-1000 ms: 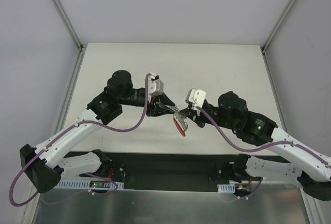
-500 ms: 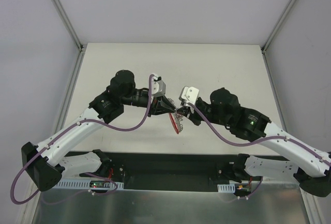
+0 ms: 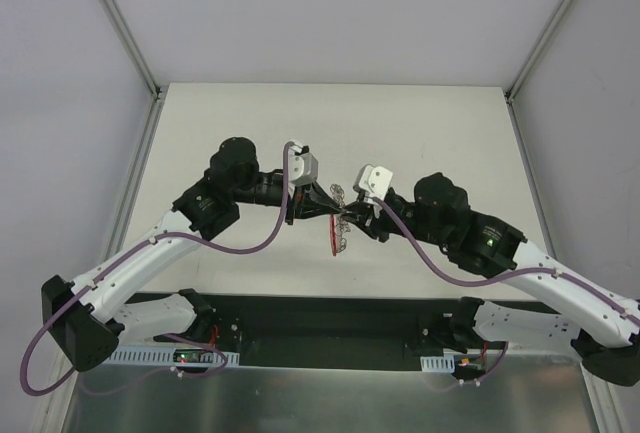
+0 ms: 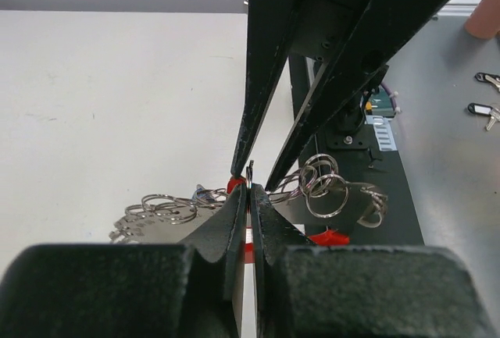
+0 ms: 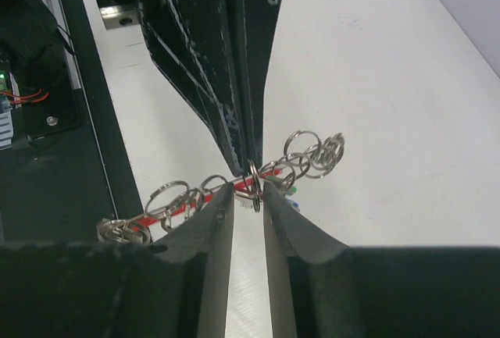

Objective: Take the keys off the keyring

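The left gripper [image 4: 249, 191] is pinched tight on one thin wire loop of the keyring [image 4: 250, 171], its tips together with only the wire between them. The right gripper [image 5: 248, 190] meets it nose to nose. Its jaws stand slightly apart, one tip on each side of the same loop, and it does not look to be squeezing. They meet above the table [image 3: 230, 123], about midway between its left and right edges and somewhat nearer its near edge.

From the pinched loop the red band [image 3: 334, 241] droops toward the table; whether it touches cannot be told. A string of linked silvery rings [image 4: 320, 183] trails to both sides. The only keys [image 4: 478, 108] that can be made out are two small ones lying on the grey metal sheet [image 4: 445, 166] past the table's near edge. Any on the rings are lost in the tangle.

The bunch is probably very light and floppy as a chain, yet each ring looks stiff, springy and slick, so it could twist or slip from flat pads. The best hold seems to be on the wire itself.

No brand, label or writing can be read; there are only white scuffs on the black fingers [image 5: 195, 57].
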`<state>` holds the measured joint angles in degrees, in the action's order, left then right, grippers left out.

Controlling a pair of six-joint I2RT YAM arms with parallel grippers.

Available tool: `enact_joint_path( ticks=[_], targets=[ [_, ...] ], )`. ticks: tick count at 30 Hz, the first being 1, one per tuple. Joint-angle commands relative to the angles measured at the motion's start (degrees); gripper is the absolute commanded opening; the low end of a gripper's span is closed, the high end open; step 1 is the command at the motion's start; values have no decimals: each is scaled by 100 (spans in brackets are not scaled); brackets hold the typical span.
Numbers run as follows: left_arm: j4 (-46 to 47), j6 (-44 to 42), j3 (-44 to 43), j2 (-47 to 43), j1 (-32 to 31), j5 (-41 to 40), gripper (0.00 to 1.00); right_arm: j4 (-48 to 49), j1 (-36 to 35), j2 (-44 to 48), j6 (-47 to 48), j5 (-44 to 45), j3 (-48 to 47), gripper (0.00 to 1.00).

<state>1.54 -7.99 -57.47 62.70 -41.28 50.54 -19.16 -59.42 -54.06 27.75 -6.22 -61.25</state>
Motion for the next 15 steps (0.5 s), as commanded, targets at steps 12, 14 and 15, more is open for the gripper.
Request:
enact_joint_path(
  ticks=[12,14,15],
  targets=[
    [3422,1967,702,-258,146,764,0,1115,80,766,-454,-55,825,14],
    [3703,2134,755,-240,155,764,0,1177,80,792,-489,-99,861,14],
    [4009,2300,833,-249,146,747,0,1212,88,809,-524,-108,896,13]
  ],
)
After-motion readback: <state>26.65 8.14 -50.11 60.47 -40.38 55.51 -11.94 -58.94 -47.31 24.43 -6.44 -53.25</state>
